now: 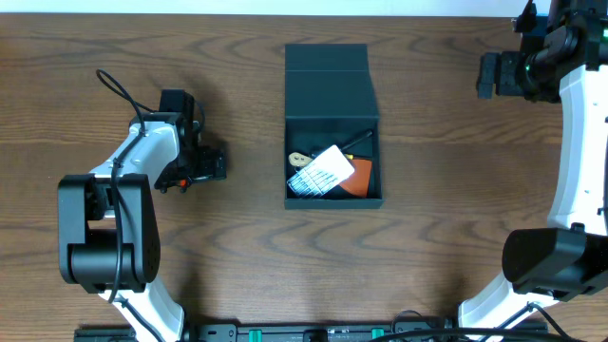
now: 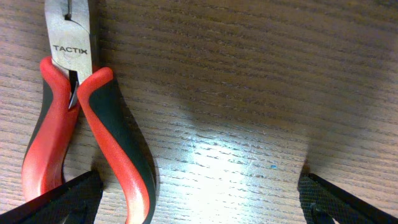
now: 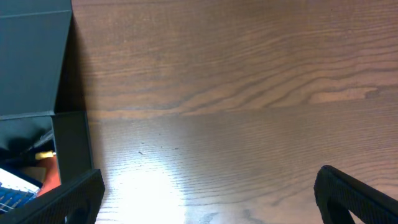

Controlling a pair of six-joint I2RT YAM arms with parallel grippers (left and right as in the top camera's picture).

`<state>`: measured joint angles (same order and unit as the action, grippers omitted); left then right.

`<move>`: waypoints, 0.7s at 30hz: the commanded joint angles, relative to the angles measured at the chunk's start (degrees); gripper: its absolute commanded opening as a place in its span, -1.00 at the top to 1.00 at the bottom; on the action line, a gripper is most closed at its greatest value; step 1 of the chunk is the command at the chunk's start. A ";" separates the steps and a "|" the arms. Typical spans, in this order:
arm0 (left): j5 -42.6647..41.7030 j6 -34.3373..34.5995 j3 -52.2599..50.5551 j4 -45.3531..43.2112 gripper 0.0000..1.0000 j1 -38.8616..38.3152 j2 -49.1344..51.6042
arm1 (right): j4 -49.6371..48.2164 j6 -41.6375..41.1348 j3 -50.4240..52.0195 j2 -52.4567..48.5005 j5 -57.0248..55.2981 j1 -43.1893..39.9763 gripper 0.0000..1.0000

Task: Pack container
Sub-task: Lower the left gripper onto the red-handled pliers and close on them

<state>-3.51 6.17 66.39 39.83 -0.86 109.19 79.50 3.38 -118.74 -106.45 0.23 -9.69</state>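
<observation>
The left hand (image 2: 199,200) is hovering, fingers wide, beside red-and-black-handled steel pliers (image 2: 118,140). The right hand (image 3: 208,194) is hovering equally wide near the dark teal cardboard box (image 1: 328,84).

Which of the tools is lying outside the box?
The red-and-black Tactix pliers, on the table beneath the left gripper; everything else sits inside the open teal container.

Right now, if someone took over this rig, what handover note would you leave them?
Left tool: open, over the red-and-black pliers lying on the table, left of the container; not gripped.
Right tool: open, empty, at the far right corner of the table.
Done: container's lid is open; a blue-and-white case and an orange item are inside.
To do: pack the pliers, likely then shut the lid.
</observation>
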 commanded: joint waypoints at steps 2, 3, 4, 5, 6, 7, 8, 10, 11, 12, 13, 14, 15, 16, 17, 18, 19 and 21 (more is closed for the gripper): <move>1.18 -0.11 -0.70 0.52 -1.00 0.15 2.54 | 0.11 0.55 0.31 0.22 0.02 0.02 -0.98; 1.16 -0.11 -0.70 0.52 -0.97 0.15 2.54 | 0.15 0.57 0.31 0.22 0.02 0.02 -0.99; 1.16 -0.11 -0.70 0.52 -0.91 0.15 2.54 | 0.22 0.57 0.31 0.22 0.02 0.02 -0.99; 1.18 -0.11 -0.70 0.52 -0.83 0.15 2.54 | 0.24 0.57 0.31 0.22 0.02 0.02 -0.99; 1.16 -0.09 -0.70 0.55 -0.74 0.15 2.54 | 0.26 0.55 0.31 0.22 0.02 0.02 -0.98; 1.16 -0.09 -0.70 0.55 -0.67 0.15 2.54 | 0.26 0.57 0.31 0.22 0.02 0.02 -0.99; 1.16 -0.09 -0.70 0.55 -0.58 0.15 2.54 | 0.26 0.57 0.31 0.22 0.02 0.02 -0.98; 1.16 -0.11 -0.70 0.57 -0.43 0.15 2.54 | 0.26 0.55 0.31 0.22 0.02 0.02 -0.98; 1.14 -0.09 -0.70 0.59 -0.33 0.15 2.54 | 0.26 0.57 0.31 0.22 0.02 0.02 -0.99; 1.14 -0.09 -0.70 0.59 -0.25 0.15 2.54 | 0.26 0.55 0.31 0.22 0.02 0.02 -0.99; 1.14 -0.09 -0.70 0.59 -0.15 0.15 2.54 | 0.26 0.55 0.31 0.22 0.02 0.02 -0.98; 1.14 -0.09 -0.70 0.59 -0.05 0.15 2.54 | 0.26 0.57 0.31 0.22 0.02 0.02 -0.98; 1.14 -0.09 -0.70 0.59 0.07 0.15 2.54 | 0.26 0.57 0.31 0.22 0.02 0.02 -0.98; 1.14 -0.09 -0.70 0.59 0.18 0.15 2.54 | 0.26 0.57 0.31 0.22 0.02 0.02 -0.98; 1.11 -0.09 -0.70 0.59 0.25 0.15 2.54 | 0.26 0.57 0.31 0.22 0.02 0.02 -0.98; 1.11 -0.09 -0.70 0.59 0.27 0.15 2.54 | 0.26 0.57 0.31 0.22 0.02 0.02 -0.99; 1.11 -0.09 -0.70 0.59 0.31 0.15 2.54 | 0.26 0.57 0.31 0.22 0.02 0.02 -0.98; 1.11 -0.09 -0.70 0.59 0.38 0.15 2.54 | 0.26 0.57 0.31 0.22 0.02 0.02 -0.99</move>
<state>-3.40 6.13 66.39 40.16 -0.86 109.19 79.68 3.38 -118.74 -106.45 0.23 -9.69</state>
